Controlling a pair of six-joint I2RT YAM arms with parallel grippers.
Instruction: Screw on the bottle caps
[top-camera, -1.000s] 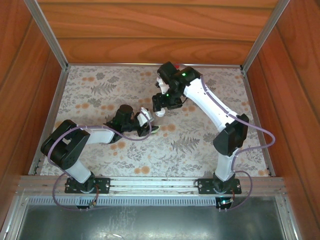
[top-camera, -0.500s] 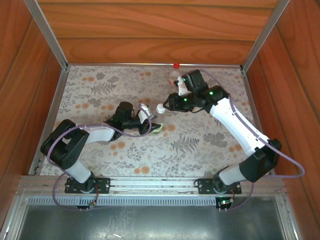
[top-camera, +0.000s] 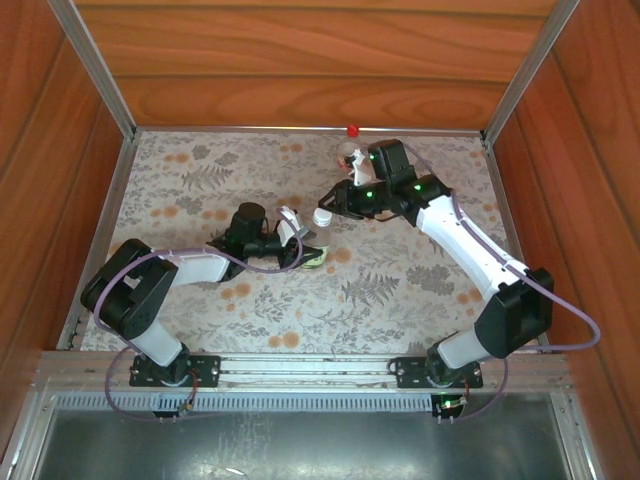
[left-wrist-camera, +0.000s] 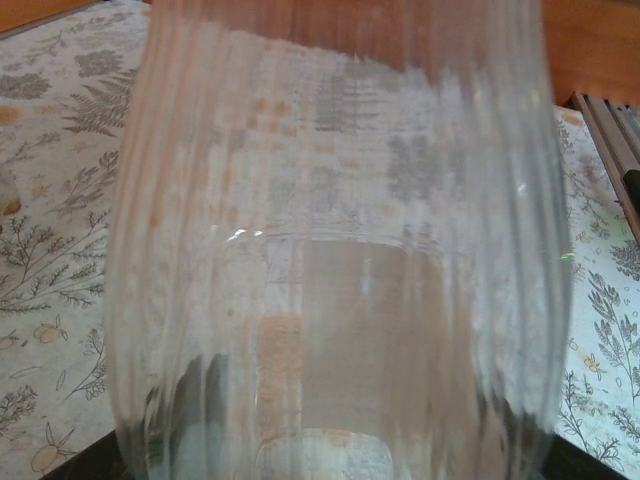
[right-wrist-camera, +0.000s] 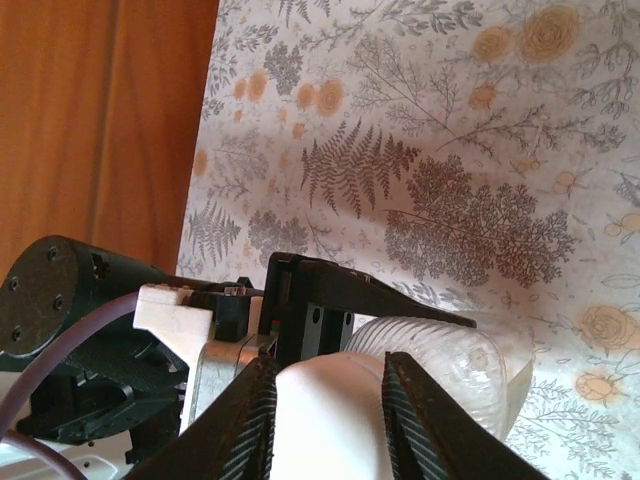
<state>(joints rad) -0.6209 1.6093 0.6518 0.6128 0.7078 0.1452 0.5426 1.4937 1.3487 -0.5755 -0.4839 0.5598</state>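
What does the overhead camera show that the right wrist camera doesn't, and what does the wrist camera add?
Overhead adds: the left arm and right arm whole from their bases, and a second bottle with a red cap at its top by the back wall.
Wrist adds: the ribbed inner faces of the fingers of the right gripper, close against either side of the white cap.
Both: the white cap, the green-labelled bottle held in the left gripper, and the flowered tabletop.
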